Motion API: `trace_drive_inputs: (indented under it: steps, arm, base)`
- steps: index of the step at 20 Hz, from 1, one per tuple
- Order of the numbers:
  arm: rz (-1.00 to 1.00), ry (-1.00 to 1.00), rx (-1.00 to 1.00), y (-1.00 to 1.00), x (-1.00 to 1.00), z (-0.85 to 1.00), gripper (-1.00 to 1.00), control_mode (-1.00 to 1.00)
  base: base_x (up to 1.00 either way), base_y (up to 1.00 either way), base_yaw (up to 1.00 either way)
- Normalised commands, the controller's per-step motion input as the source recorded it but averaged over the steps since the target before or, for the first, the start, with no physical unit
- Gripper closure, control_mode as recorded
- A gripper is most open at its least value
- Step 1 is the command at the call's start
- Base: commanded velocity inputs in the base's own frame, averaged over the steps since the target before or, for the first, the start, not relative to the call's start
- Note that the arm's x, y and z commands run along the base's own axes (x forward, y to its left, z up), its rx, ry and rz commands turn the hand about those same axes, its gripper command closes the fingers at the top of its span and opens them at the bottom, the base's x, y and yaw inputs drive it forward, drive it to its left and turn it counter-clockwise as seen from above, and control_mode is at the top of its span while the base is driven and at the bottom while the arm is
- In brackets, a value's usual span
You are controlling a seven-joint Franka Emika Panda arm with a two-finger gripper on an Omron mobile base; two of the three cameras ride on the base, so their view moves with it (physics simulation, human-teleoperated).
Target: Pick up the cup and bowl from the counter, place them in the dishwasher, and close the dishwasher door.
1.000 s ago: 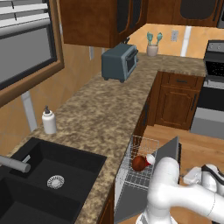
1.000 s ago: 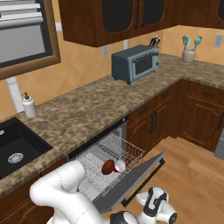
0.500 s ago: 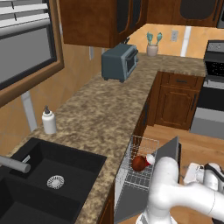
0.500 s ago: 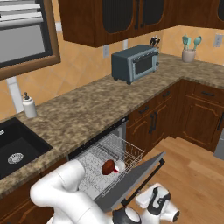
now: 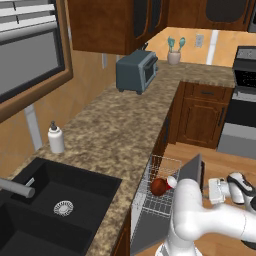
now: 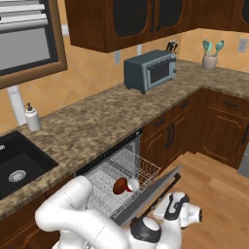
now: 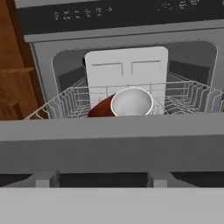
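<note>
Hand view: red, white-mouthed cup (image 7: 127,104) lies sideways.

Glossy white rounded arm (image 5: 200,220) segments with dark joints.

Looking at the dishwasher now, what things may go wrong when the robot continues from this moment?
1. The white wire rack seems pulled out over the half-raised dishwasher door; closing further may jam against it.
2. The cup lies on its side in the rack, so a hard push may make it roll.
3. The bowl cannot be told apart beside the cup; it may still be missing from the load.
</note>
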Motion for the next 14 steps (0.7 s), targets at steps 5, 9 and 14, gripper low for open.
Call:
trace_drive_inputs:
  steps: [5, 9, 14]
  arm:
    - [0.39, -0.24, 0.15, 1.00, 0.13, -1.00, -1.00, -1.00]
    - [0.24, -0.28, 0.27, 1.00, 0.48, -1.00, -1.00, -1.00]
    - [0.02, -0.26, 0.36, 1.00, 0.96, -1.00, -1.00, -1.00]
  base:
    - [0.00, 0.00, 0.00]
    - [0.00, 0.00, 0.00]
    - [0.00, 0.00, 0.00]
